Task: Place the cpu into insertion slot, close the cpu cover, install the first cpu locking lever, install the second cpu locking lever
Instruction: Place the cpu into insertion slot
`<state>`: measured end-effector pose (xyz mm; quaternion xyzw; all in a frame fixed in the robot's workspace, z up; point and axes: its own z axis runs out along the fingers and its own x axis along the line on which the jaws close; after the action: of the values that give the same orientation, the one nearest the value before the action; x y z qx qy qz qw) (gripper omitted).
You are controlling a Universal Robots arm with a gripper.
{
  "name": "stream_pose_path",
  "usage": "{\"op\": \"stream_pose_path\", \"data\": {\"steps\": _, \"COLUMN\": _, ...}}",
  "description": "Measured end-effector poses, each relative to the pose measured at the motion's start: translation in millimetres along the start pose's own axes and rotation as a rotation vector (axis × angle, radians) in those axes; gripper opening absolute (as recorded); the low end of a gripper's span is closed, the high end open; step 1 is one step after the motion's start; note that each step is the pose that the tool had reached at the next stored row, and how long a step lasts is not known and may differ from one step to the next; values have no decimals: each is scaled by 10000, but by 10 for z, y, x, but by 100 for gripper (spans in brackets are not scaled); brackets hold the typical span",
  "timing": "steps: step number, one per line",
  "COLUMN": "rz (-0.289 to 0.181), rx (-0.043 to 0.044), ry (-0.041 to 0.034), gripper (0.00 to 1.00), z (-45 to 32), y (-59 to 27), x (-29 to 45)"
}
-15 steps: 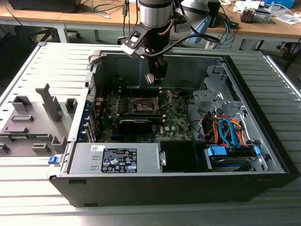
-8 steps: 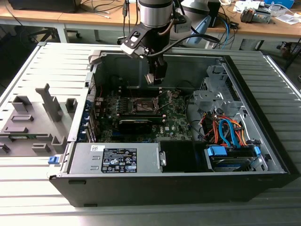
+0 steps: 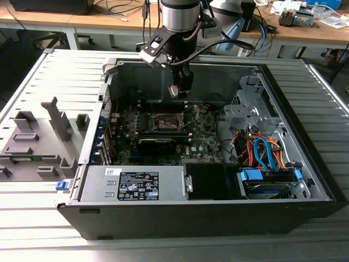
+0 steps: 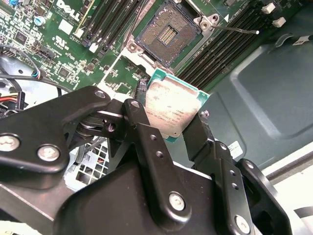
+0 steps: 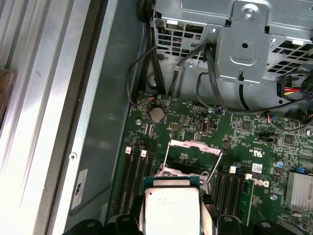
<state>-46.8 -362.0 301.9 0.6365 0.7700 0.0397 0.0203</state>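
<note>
While the insertion slot (image 4: 166,34) lies bare, cpu cover (image 5: 194,146) raised, the gripper (image 4: 168,115) pinches the cpu (image 4: 173,104) by opposite edges above it, apparently for a level drop.

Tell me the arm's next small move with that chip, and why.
Probably ease the gripper down toward the socket, keeping the cpu square to it. In the second wrist view the jaws clamp the cpu by its edges, clear of the board; the socket's contacts lie bare, and in the first wrist view the cpu cover stands raised.
</note>
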Motion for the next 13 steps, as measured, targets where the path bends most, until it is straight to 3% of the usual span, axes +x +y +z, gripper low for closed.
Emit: {"op": "stream_pose_path", "data": {"steps": 13, "rz": 193, "rx": -4, "ry": -17, "gripper": 54, "z": 0, "y": 0, "x": 0}}
